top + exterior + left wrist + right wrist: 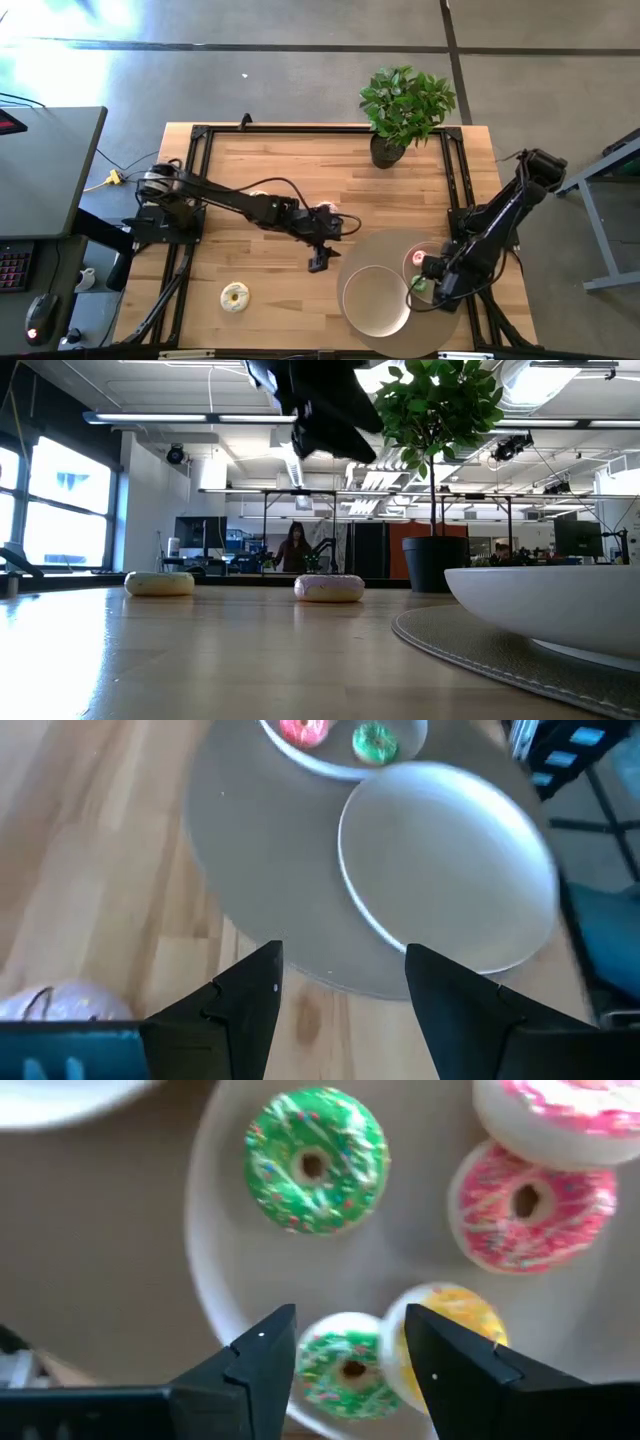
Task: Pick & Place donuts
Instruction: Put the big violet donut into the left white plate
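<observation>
The left gripper (318, 262) hangs above bare wood just short of the round grey mat (372, 248), its fingers spread and holding nothing. The right gripper (345, 1355) hovers over a small plate (215, 1270) on the mat's right side, fingers parted and empty, above two green donuts (316, 1160), a red one (530, 1205), a yellow one (455, 1320) and a pink one. An empty larger plate (376, 300) lies just beside that plate. A white-iced donut (235, 296) lies alone near the table's front left, with open wood around it. A pink donut (329, 588) lies mid-table, under the left arm. A potted plant (404, 110) stands at the far edge. Beyond the table, a person stands in the room.
</observation>
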Robot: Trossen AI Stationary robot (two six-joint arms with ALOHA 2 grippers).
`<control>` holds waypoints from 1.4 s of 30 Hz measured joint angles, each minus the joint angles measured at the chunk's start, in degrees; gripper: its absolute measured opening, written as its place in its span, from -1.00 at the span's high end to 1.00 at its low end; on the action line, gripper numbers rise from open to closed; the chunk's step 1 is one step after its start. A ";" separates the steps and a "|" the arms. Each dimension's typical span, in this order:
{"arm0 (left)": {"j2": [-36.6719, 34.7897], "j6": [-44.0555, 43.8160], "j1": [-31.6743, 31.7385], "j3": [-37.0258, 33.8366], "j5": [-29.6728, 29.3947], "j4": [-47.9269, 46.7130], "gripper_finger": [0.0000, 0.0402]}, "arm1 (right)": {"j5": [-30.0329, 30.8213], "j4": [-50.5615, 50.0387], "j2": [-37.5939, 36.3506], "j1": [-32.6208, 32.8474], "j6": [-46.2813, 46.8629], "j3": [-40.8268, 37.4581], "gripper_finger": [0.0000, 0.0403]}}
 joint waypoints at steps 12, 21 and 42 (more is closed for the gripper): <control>-12.16 -3.62 0.24 7.12 -15.33 -31.19 0.17 | 10.81 0.54 -0.65 -8.18 -21.73 12.17 0.28; -24.87 -11.37 -1.44 5.48 -24.89 -44.29 0.20 | 30.85 2.34 -2.35 -11.47 -61.04 26.41 0.39; -68.18 -4.42 -12.15 -46.31 -35.41 1.33 0.20 | 10.15 46.06 -41.77 -33.65 -75.22 -16.54 0.40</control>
